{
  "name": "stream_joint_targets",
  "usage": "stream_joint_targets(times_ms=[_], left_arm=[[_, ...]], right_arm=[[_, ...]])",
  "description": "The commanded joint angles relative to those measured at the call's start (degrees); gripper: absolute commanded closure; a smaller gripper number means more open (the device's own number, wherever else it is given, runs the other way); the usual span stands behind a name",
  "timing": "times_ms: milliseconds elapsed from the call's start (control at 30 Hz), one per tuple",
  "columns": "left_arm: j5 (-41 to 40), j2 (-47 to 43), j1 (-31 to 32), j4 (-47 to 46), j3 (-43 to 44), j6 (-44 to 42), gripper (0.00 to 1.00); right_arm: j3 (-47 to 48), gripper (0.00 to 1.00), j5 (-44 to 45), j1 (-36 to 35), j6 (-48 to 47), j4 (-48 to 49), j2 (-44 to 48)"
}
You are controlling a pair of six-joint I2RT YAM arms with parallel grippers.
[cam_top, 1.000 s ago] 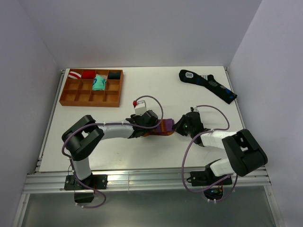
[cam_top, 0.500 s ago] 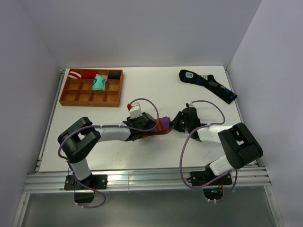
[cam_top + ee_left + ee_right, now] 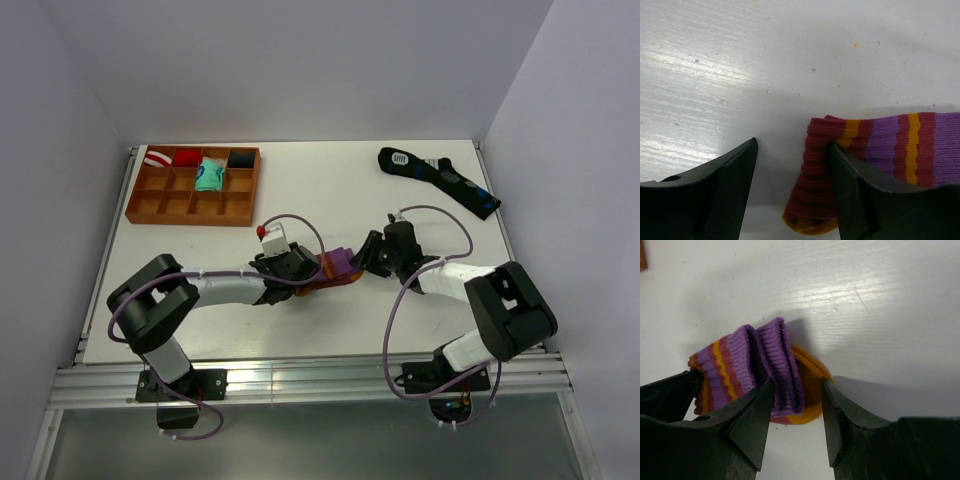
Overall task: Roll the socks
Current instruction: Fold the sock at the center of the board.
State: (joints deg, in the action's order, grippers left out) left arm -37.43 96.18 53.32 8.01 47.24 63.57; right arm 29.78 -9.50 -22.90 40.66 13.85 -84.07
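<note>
The maroon sock [image 3: 337, 268] lies folded on the table between my two grippers, its purple cuff with orange stripes doubled over. In the left wrist view its maroon end with an orange edge [image 3: 816, 190] lies between my left gripper's [image 3: 792, 145] open jaws, against the right finger [image 3: 860, 195]. In the right wrist view the folded purple cuff [image 3: 775, 360] and an orange part [image 3: 812, 385] sit between my right gripper's [image 3: 798, 382] open jaws; the cuff touches the left finger [image 3: 747, 425]. From above, the left gripper [image 3: 298, 268] and the right gripper [image 3: 368, 257] flank the sock.
A wooden compartment tray [image 3: 193, 187] with small rolled sock bundles stands at the back left. A long black sock with blue marks [image 3: 438, 178] lies at the back right. Walls close in the table on three sides.
The left gripper has shifted left and slightly toward the bases. The sock has shifted left, with the purple cuff folded over.
</note>
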Motion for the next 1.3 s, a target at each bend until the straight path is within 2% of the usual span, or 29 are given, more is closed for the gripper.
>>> stream_joint_targets(times_ms=[0, 267, 400, 533, 767, 1067, 1233, 1267], left_arm=[[2.54, 1.03, -0.15, 7.9, -2.68, 1.03, 0.34], [2.1, -0.73, 0.38, 8.69, -0.31, -0.29, 0.29], [1.92, -1.0, 0.64, 8.95, 1.27, -0.82, 0.29], [1.83, -1.35, 0.91, 8.87, 2.24, -1.08, 0.27], [1.66, -3.46, 0.91, 8.6, 3.73, -2.22, 0.23], [1.66, -3.02, 0.91, 9.3, 6.1, -3.37, 0.23], [1.66, -2.4, 0.82, 9.22, 6.98, -3.63, 0.23], [1.75, -2.32, 0.82, 9.13, 7.07, -3.63, 0.23]], right_arm=[[1.42, 0.48, 4.39, 0.13, -2.08, -6.37, 3.56], [-0.51, 0.45, 3.52, 0.04, -2.34, -4.27, 8.83], [1.68, 0.49, 5.01, -1.8, -3.92, -5.49, 10.25], [5.81, 0.53, 6.42, -5.57, -5.07, -8.21, 6.83], [9.5, 0.54, 8.52, -9.0, -6.21, -9.62, 2.34], [12.4, 0.54, 10.81, -9.89, -7.62, -12.09, -1.0], [12.5, 0.56, 9.94, -10.24, -7.62, -11.48, -3.03], [12.15, 0.6, 9.76, -10.33, -7.27, -11.3, -2.94]])
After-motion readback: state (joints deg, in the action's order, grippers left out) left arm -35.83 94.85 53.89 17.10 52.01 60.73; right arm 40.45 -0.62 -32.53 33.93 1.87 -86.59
